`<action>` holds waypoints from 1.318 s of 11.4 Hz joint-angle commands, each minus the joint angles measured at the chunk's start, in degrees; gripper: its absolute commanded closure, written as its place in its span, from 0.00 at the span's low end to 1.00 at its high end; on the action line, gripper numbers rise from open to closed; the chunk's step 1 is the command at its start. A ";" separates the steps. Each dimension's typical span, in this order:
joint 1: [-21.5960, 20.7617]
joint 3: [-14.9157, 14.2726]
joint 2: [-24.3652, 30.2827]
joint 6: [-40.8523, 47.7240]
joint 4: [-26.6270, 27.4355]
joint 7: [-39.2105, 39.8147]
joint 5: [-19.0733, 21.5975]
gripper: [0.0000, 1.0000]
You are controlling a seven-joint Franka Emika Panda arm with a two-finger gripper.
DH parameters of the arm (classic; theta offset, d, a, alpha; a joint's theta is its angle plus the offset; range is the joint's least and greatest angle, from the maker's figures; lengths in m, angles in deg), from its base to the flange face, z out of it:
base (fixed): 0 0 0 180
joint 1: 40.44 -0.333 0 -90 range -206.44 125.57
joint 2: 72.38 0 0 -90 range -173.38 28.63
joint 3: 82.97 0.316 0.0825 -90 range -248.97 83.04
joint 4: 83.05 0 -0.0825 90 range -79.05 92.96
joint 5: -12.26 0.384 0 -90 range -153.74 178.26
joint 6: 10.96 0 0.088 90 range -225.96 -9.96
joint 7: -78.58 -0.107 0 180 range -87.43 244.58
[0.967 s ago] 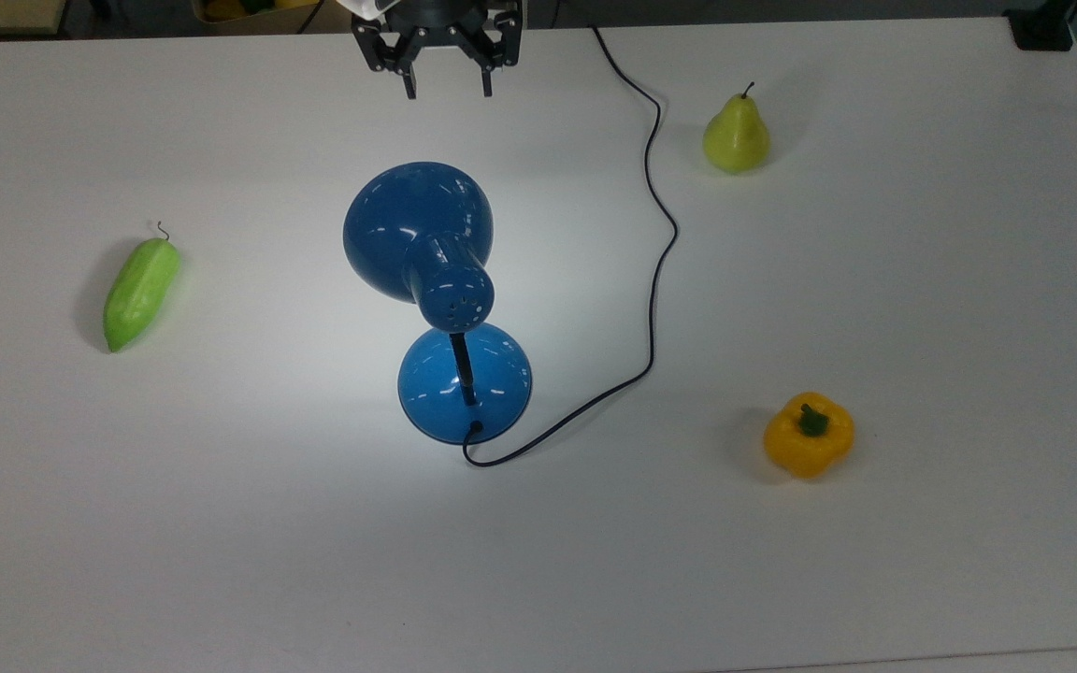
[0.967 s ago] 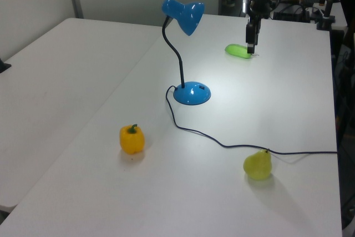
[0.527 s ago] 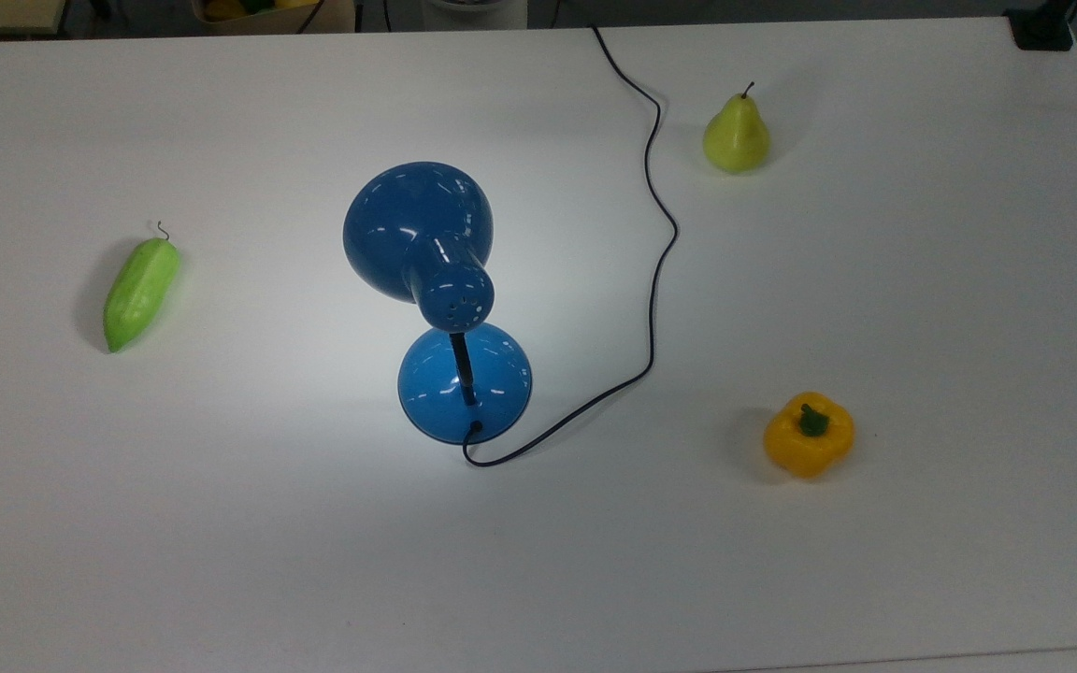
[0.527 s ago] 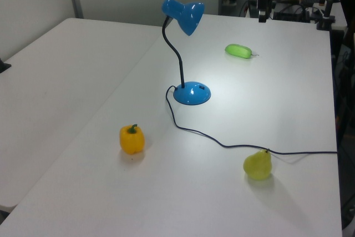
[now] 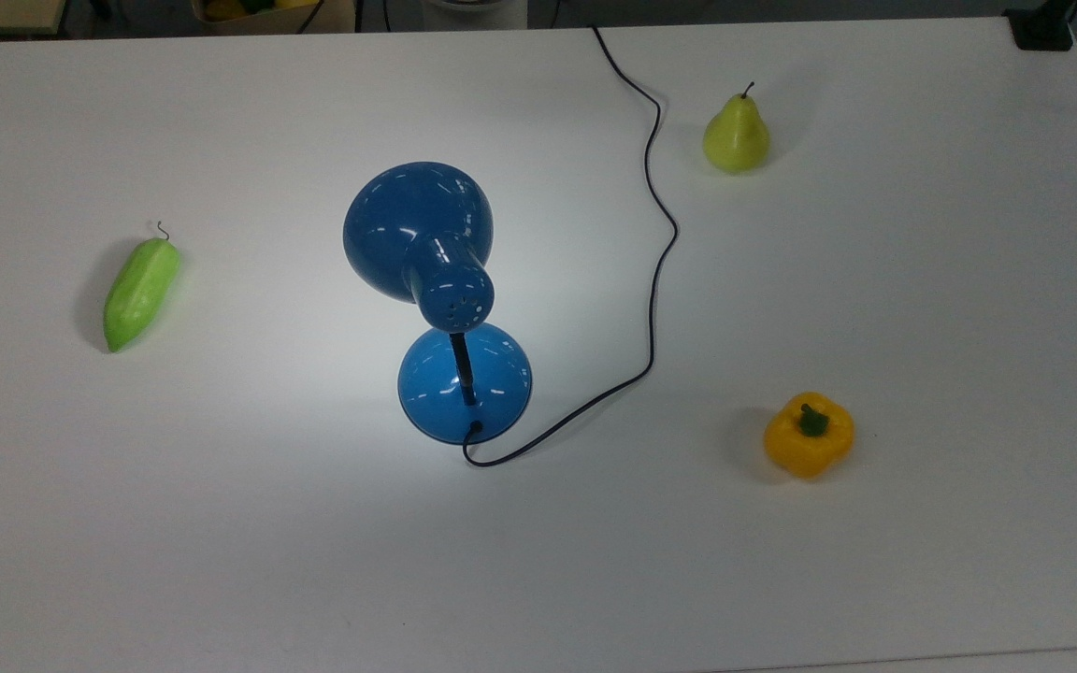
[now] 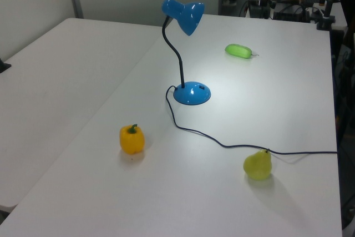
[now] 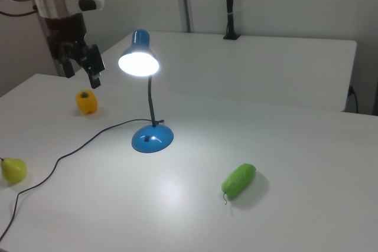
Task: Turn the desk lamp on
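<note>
The desk lamp stands mid-table with its blue dome shade [image 5: 418, 229] over the round blue base [image 5: 464, 381] on a black gooseneck [image 6: 178, 59]. Its bulb glows white inside the shade [image 7: 139, 60], and a pool of light lies on the table around the base [image 7: 152, 138]. A thin black cord [image 5: 655, 243] runs from the base to the far edge. My gripper [image 7: 83, 79] hangs high above the table, to the right view's left of the shade and well apart from it. Its fingers are spread and hold nothing.
On the white table [image 5: 922, 280] lie a green vegetable [image 5: 141, 292] at the top view's left, a pear [image 5: 736, 136] at the far right by the cord, and a yellow bell pepper [image 5: 809, 434] at the near right.
The gripper has risen and drawn back, leaving the top view's far edge and the spot by the green vegetable in the left view. The lamp stays lit and still.
</note>
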 commanded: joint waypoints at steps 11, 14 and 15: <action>4.50 4.15 -2.85 -9.74 1.84 15.27 -0.02 0.00; 4.41 4.15 -2.76 -9.21 1.76 15.01 -0.02 0.00; 4.41 4.15 -2.76 -9.21 1.76 15.09 -0.02 0.00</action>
